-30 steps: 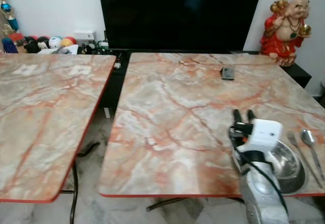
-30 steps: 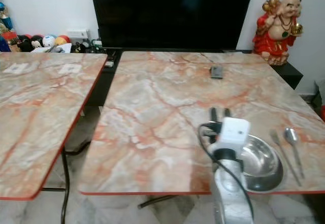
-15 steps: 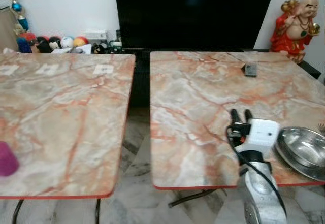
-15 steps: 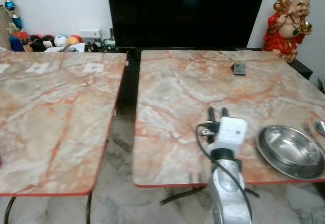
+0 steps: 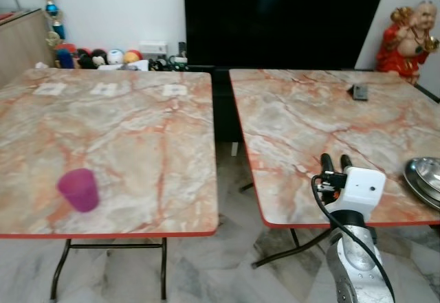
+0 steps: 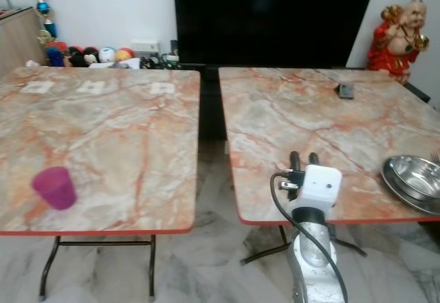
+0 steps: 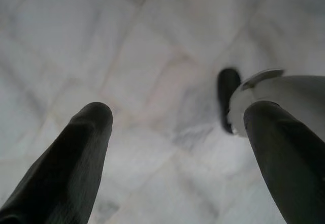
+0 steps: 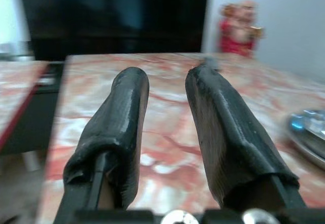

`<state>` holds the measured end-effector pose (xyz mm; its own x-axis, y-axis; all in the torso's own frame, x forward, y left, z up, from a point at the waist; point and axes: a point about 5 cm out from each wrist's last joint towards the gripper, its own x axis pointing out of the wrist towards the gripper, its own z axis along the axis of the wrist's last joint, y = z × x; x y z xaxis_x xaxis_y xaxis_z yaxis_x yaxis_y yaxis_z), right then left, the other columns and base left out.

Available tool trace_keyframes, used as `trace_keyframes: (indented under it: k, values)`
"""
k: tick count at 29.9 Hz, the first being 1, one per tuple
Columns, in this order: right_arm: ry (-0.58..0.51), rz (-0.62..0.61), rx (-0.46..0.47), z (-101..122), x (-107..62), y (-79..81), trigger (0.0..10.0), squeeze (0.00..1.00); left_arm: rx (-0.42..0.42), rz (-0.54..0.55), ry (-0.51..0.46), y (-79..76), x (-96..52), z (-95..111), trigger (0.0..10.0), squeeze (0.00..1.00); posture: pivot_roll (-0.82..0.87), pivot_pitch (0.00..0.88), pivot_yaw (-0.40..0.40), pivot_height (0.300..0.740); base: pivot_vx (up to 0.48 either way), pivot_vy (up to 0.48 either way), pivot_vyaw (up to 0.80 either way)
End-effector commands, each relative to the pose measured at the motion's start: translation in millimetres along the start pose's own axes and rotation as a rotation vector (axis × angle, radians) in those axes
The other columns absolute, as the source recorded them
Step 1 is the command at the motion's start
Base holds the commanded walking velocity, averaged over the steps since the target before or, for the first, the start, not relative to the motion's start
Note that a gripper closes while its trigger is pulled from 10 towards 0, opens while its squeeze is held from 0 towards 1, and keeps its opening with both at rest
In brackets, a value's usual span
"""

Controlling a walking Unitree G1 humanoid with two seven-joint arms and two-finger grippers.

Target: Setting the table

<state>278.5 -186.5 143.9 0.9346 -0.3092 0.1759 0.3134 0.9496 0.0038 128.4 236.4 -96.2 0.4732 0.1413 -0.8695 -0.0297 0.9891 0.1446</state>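
Two marble-look benches with orange-red edging are in front of the robot now, and the big change over the last second is that the whole view has swung to the left, so that's the camera turning, not the stuff moving. The right bench (image 5: pixel 323 121) used to take up most of the picture with the shiny steel bowl (image 6: pixel 414 181) sitting right next to a fork and spoon; now the bowl is cut off at the right edge of the frame and the cutlery is mostly out of frame. Meanwhile the left bench (image 5: pixel 124 131) has come fully into sight, and with it a small purple plastic cup (image 5: pixel 78 189) standing upright near the front edge, well apart from everything else. My read is the robot has turned away from the bowl setting to go fetch that cup, so the bowl and cutlery look placed and the cup is the next piece to bring over. The right hand (image 6: pixel 304 157) is held out over the front edge of the right bench, empty, its two black fingers (image 8: pixel 121 127) a little apart with nothing between them. The left hand (image 7: pixel 177 148) hangs down pointing at the pale marble floor (image 7: pixel 142 56), fingers spread wide, also holding nothing. There's a small dark remote-like thing (image 5: pixel 359 91) near the far end of the right bench and a red and gold laughing figurine (image 5: pixel 407 38) at the back right, neither touched. The cup is well to the left, so more turning or stepping probably comes before any reach.
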Motion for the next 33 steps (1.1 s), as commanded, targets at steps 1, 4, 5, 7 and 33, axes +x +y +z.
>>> trace_keyframes:
  k: [1, 4, 5, 7, 33]
  values:
    - [0.039, -0.138, -0.052, -6.6, -1.2, -27.4, 10.0, 0.0, 0.014, -0.017, 0.008, -5.5, 0.4, -0.8, 10.0, 0.0, -0.05, 0.022, 0.0, 0.74, 0.0, 0.0, 0.0]
    - [0.071, -0.175, -0.029, -11.5, -2.6, -35.9, 10.0, 0.0, 0.017, -0.019, 0.009, -5.5, 0.4, -0.9, 10.0, 0.0, -0.05, 0.028, 0.003, 0.74, 0.0, 0.0, 0.0]
    - [0.085, -0.175, -0.014, -13.6, -2.9, -36.9, 10.0, 0.0, 0.018, -0.019, 0.009, -5.5, 0.4, -1.1, 10.0, 0.0, -0.05, 0.028, 0.003, 0.74, 0.0, 0.0, 0.0]
    - [0.089, -0.176, -0.015, -14.3, -2.9, -37.1, 10.0, 0.0, 0.019, -0.019, 0.009, -5.5, 0.4, -1.1, 10.0, 0.0, -0.05, 0.028, 0.003, 0.74, 0.0, 0.0, 0.0]
    - [0.754, -0.285, 0.056, -126.4, -46.3, -51.5, 10.0, 0.0, 0.013, -0.019, 0.01, -6.2, 0.3, -1.7, 10.0, 0.0, -0.05, 0.035, -0.001, 0.74, 0.0, 0.0, 0.0]
